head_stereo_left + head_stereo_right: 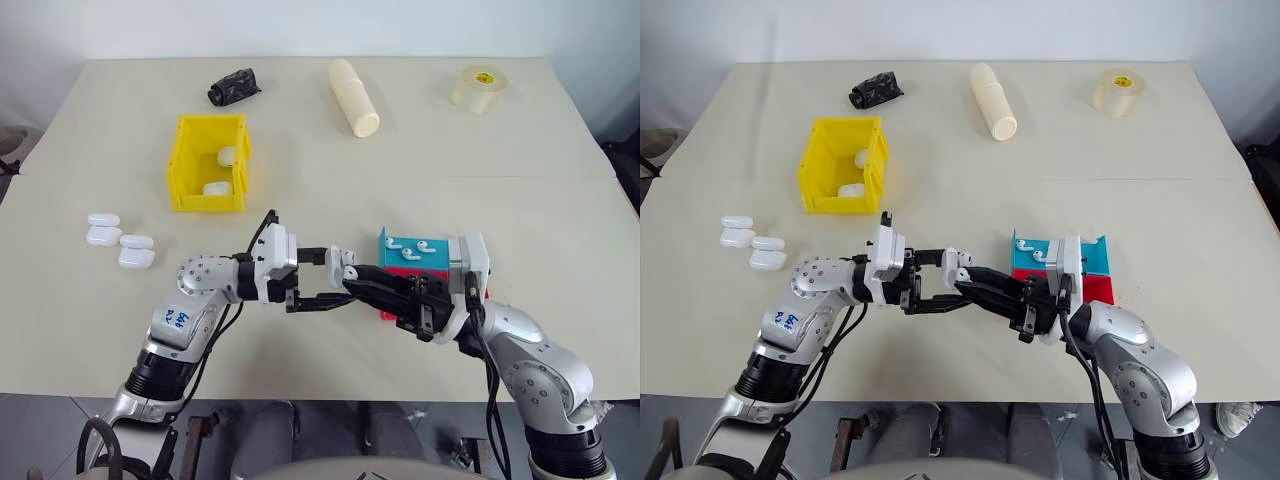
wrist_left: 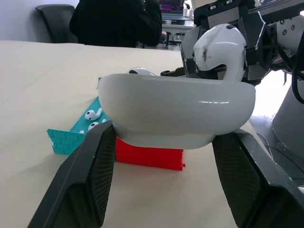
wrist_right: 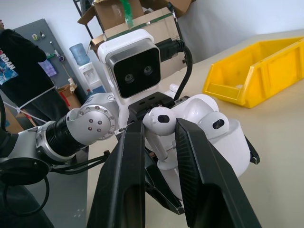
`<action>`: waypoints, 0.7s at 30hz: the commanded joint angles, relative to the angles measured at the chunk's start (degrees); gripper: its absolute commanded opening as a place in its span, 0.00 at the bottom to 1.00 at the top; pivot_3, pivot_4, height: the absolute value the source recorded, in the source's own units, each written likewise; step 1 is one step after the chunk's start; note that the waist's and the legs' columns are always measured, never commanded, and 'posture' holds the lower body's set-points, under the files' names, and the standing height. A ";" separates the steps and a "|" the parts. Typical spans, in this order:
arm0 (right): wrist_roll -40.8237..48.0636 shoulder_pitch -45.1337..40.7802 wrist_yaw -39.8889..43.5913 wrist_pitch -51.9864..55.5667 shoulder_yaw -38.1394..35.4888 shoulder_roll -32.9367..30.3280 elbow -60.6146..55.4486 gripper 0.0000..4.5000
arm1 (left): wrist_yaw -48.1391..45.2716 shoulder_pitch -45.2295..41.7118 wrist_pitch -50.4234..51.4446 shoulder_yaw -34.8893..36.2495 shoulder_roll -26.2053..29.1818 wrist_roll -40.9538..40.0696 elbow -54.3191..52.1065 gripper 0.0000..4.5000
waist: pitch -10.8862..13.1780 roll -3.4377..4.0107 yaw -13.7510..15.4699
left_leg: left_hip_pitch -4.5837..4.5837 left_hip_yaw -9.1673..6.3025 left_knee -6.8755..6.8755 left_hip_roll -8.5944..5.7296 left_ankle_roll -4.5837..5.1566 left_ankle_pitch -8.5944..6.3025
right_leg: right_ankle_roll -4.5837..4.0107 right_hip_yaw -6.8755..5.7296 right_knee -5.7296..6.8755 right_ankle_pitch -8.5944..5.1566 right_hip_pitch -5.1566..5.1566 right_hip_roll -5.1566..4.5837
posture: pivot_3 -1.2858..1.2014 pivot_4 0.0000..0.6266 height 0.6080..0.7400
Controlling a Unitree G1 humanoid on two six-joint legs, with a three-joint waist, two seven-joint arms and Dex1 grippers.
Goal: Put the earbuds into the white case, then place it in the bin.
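Near the table (image 1: 560, 330) front edge, bare surface around: left claw (image 1: 322, 277) clamped on open case (image 1: 342, 262), long axis crosswise between its fingers, cavity up; right claw (image 1: 352, 281) pinching an earbud (image 3: 159, 119) at its rim. Just right, teal tray (image 1: 408, 250) holding earbuds over a red tray (image 1: 1098, 288). Farther left, two open cases (image 1: 120, 241) loose, then yellow bin (image 1: 208, 162) with two cases.

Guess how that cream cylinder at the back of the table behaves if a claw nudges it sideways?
The cream cylinder lies on its side on the flat table, so it would probably roll rather than slide. Its ends look closed, so it is hard to tell if it is light for its size and easy to push. One end looks narrower, so it might curve as it rolls.
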 commanded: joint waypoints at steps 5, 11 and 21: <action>-0.82 -0.50 -0.78 -0.48 0.21 -0.91 0.97 0.12 | -0.63 -1.51 -0.72 0.31 0.40 -0.66 -2.17 0.60 | 0.00 0.00 -0.01 | 0.00 0.00 -0.01 0.01 0.00 0.00 | 0.00 0.00 0.00 0.00 0.00 0.01 | 0.52 0.24 1.00; 0.20 -0.42 0.34 1.00 0.89 -2.49 0.45 0.12 | -0.42 -1.72 -0.65 0.36 0.31 -0.74 -2.15 0.60 | 0.00 0.00 0.00 | 0.00 0.00 -0.01 0.00 0.00 0.00 | 0.00 0.00 -0.01 0.00 0.00 -0.01 | 0.52 0.24 1.00; 1.64 -0.79 0.83 1.41 1.42 -3.15 -0.45 0.48 | -0.48 -1.97 -0.32 0.33 0.13 -1.05 -2.34 0.60 | 0.00 0.00 0.02 | 0.00 0.00 -0.01 0.00 0.00 0.00 | 0.00 0.00 -0.01 0.00 0.00 -0.01 | 0.52 0.24 1.00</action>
